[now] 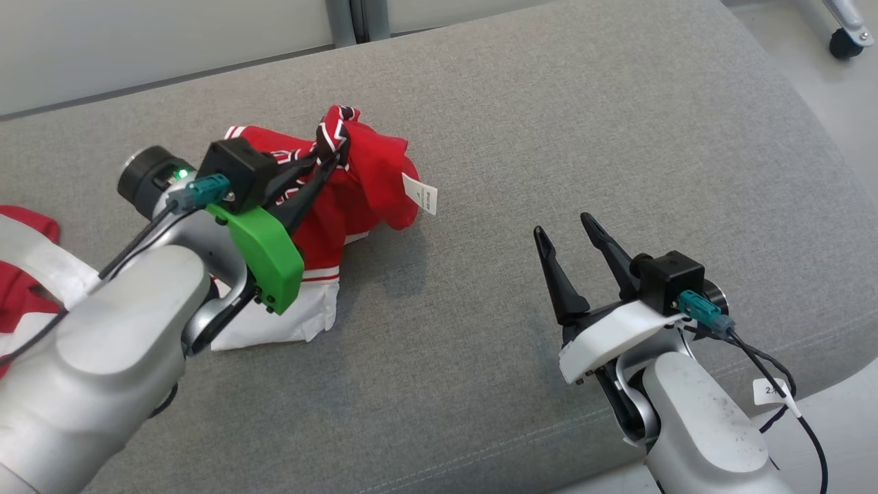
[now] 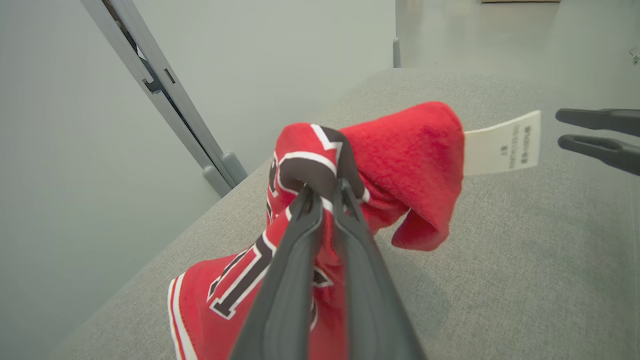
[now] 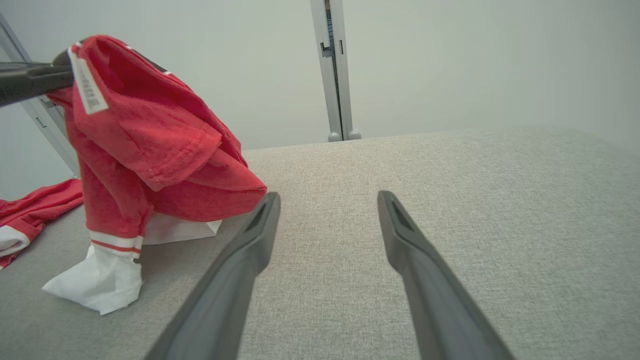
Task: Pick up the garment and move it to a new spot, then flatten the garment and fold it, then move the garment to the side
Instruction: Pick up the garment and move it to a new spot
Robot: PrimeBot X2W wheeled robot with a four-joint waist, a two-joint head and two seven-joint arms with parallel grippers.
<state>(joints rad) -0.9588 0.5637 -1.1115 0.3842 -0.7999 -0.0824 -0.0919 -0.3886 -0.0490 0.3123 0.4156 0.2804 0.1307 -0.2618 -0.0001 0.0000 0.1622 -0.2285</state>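
Grey bench point(image 1: 549, 123). Red garment point(image 1: 374, 189) on its left half, bunched and lifted at the black-and-white print, white hem resting on the bench. Left gripper point(image 1: 328, 163) clamped on that print, fingers together. Right gripper point(image 1: 564, 226) near the front edge, well apart from the garment, fingers spread, holding nothing. Another red cloth point(image 1: 20, 274) at the left edge. White tag point(image 1: 420, 194) sticks out of the garment. Judged progress: pickup underway; moving, flattening, folding and setting aside all left.
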